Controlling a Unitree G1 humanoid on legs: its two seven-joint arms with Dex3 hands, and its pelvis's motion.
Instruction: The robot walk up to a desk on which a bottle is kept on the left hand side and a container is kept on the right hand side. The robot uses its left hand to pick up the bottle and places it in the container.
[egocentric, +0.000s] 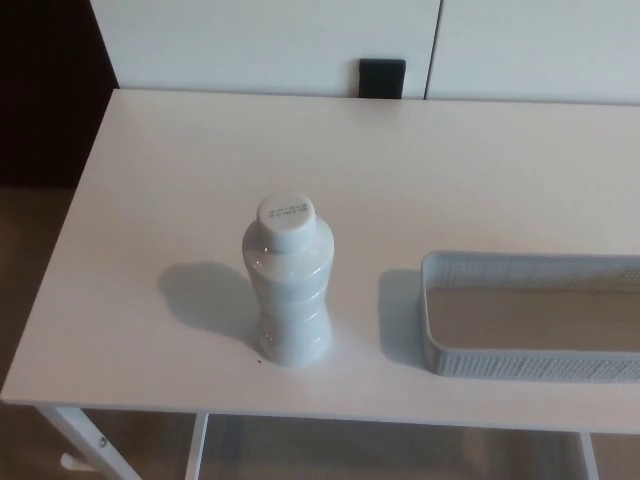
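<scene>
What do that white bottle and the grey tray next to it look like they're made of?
The bottle looks like glossy white plastic: soft highlights on its shoulder and a moulded, waisted shape with a flat cap. The tray seems to be matte light-grey plastic, its walls patterned with fine perforations or mesh; blur leaves that open. Both stand on a smooth white desk.
</scene>
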